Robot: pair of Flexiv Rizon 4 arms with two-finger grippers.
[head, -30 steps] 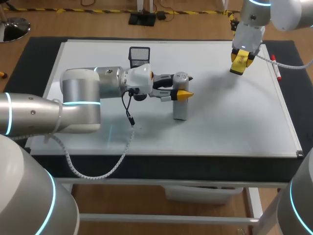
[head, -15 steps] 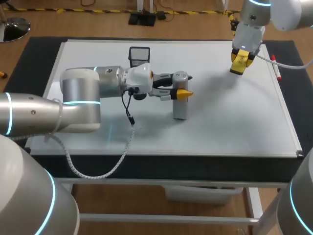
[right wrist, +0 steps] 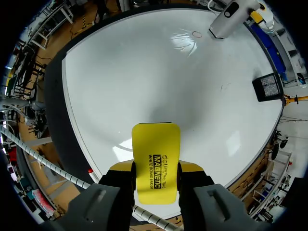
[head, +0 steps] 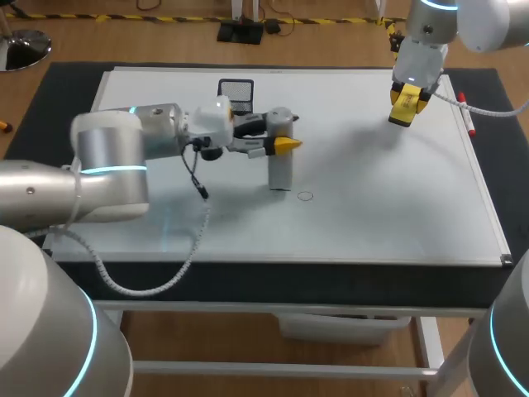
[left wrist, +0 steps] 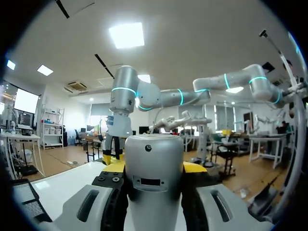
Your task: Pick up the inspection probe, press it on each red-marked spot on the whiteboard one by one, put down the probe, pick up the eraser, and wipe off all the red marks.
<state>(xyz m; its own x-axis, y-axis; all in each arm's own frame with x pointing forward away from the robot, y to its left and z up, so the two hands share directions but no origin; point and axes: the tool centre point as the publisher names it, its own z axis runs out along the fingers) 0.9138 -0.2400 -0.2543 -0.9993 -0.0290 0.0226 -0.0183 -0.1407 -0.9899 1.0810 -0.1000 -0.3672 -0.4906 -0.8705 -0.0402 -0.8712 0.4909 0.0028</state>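
Your left gripper (head: 279,139) pinched the probe (head: 281,169) between its fingers near the top; it looked stiff, smooth, possibly slippery. Your right gripper (right wrist: 155,169) clamped the light, rigid eraser (right wrist: 155,144) by its sides.

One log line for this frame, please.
left gripper: shut on grey cylindrical probe, upright | right gripper: shut on yellow whiteboard eraser, held above white whiteboard | small ring mark: beside probe, unwiped

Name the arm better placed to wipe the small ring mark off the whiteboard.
Right, probably. The right gripper holds the yellow eraser above the whiteboard. The left gripper is shut on the probe, which is upright beside the ring mark.
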